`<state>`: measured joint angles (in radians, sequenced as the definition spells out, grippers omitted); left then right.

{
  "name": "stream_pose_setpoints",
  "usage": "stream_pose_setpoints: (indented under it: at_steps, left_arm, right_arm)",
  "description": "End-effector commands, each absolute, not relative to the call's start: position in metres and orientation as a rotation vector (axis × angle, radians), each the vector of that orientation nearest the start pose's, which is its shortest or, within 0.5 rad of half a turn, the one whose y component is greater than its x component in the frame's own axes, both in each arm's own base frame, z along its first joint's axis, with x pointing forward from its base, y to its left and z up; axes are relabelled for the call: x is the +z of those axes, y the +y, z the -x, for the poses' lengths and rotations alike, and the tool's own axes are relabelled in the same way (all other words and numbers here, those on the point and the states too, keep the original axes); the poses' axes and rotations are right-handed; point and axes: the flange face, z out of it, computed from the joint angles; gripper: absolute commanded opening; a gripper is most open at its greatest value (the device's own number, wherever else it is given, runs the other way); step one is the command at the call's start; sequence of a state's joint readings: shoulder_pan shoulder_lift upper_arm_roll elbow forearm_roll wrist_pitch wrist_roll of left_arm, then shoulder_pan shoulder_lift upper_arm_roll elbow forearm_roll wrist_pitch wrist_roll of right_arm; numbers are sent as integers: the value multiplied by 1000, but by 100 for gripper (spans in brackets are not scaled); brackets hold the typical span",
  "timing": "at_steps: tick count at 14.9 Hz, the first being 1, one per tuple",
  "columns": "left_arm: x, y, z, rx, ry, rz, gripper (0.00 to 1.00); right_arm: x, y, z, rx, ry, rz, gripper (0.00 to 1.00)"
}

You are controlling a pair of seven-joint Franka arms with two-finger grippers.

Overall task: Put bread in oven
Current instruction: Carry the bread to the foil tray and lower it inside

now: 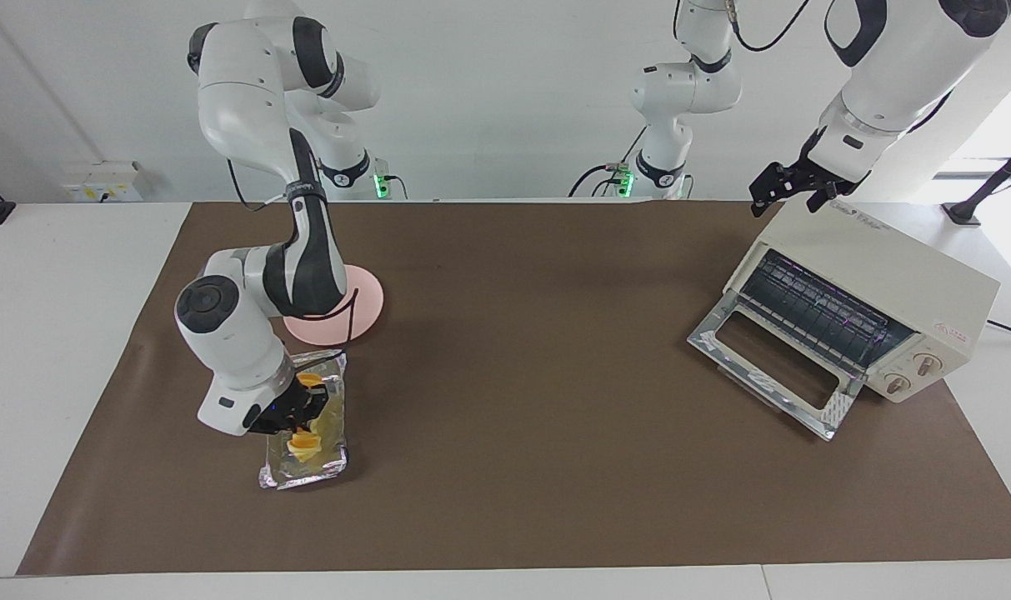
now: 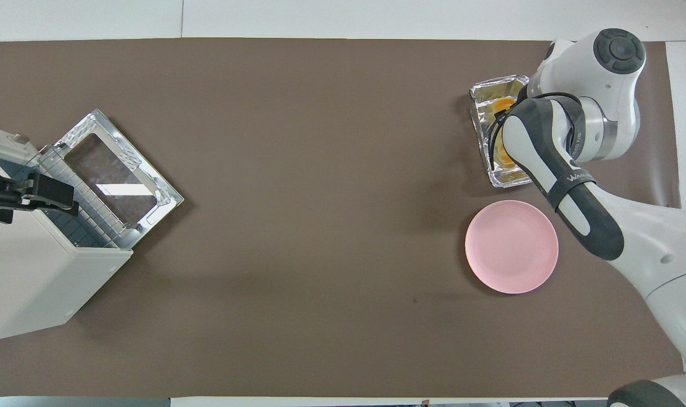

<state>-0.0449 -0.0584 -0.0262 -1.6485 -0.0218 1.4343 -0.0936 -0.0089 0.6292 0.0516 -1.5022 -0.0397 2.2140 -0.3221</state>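
Right gripper straddles bread in foil tray at table's 8 o'clock (facing view), finger state unclear: grip mid-loaf, lift straight; left gripper waits over open oven.

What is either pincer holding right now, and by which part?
The right pincer is down in the foil tray around the bread's middle; an actual grip cannot be told. The left pincer holds nothing over the oven.
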Motion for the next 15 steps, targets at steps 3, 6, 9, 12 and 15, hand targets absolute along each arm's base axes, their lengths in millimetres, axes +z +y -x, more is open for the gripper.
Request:
stream_pose_setpoints:
  at_steps: [3,6,9,12,15]
  left_arm:
    - [610,-37,-512,221,-33,3129,100]
    - [610,-37,-512,221,-33,3129,100]
    - [610,-37,-512,221,-33,3129,100]
    - [610,-37,-512,221,-33,3129,100]
    - [610,-37,-512,221,-33,3129,100]
  right_arm:
    - [351,14,-711,-25,-556,3086,100]
    - [371,-5,-717,19,-568,3103,100]
    - [367,-30,-721,-80,-692,3094,100]
    - [325,-31,-706,-158,-725,3096,95]
    - [309,-29,-699,-195,-720,3097,82]
